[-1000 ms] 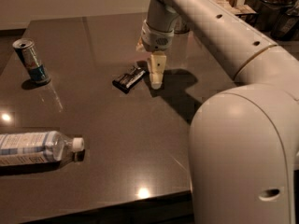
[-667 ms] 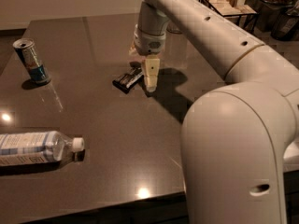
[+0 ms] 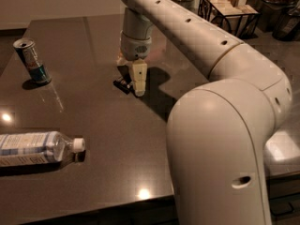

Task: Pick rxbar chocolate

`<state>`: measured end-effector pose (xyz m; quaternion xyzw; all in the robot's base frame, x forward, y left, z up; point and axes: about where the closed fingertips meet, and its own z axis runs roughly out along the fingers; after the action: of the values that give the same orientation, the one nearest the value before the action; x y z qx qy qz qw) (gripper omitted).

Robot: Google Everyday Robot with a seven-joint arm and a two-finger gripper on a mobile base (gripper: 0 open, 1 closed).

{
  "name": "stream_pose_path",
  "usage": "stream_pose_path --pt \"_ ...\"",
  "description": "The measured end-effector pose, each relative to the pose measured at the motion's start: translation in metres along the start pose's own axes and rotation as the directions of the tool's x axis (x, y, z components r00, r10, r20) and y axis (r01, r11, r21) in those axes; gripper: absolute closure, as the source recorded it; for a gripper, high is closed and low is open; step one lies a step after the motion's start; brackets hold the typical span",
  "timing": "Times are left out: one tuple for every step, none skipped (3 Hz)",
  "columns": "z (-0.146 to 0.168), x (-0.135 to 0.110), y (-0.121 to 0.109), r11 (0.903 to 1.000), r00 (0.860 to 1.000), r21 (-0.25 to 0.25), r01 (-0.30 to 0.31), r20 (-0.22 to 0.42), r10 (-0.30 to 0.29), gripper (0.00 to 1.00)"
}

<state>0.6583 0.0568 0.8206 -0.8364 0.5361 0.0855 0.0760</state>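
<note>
The rxbar chocolate lies flat on the dark table, a little past centre, and only its left end shows. The rest is tucked behind the gripper, which hangs straight down right against the bar with its tip at the tabletop. It has not yet closed on the wrapper, so treat the grasp as unfinished. Make sure the thin bar is seated between the pads before you lift, because a flat wrapper on a slick top will likely skate sideways. Then come straight up, no dragging. Room looks generous: the can stands at 10 o'clock, well apart and close to the table's left edge. The water bottle lies on its side at 8 o'clock, also well clear. The wire basket sits on the table at 2 o'clock. Your own arm fills 4 to 5 o'clock, so a vertical lift is probably the cleanest way out.
</note>
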Motion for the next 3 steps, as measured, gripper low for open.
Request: stream_pose_path --pt "0.002 -0.008 -0.005 0.9998 1.000 -0.020 0.007 0.000 -0.007 0.41" --pt "-0.003 -0.010 -0.005 0.9998 1.000 -0.020 0.007 0.000 -0.007 0.63" --pt "-0.013 -0.012 -0.005 0.9998 1.000 -0.020 0.007 0.000 -0.007 0.87"
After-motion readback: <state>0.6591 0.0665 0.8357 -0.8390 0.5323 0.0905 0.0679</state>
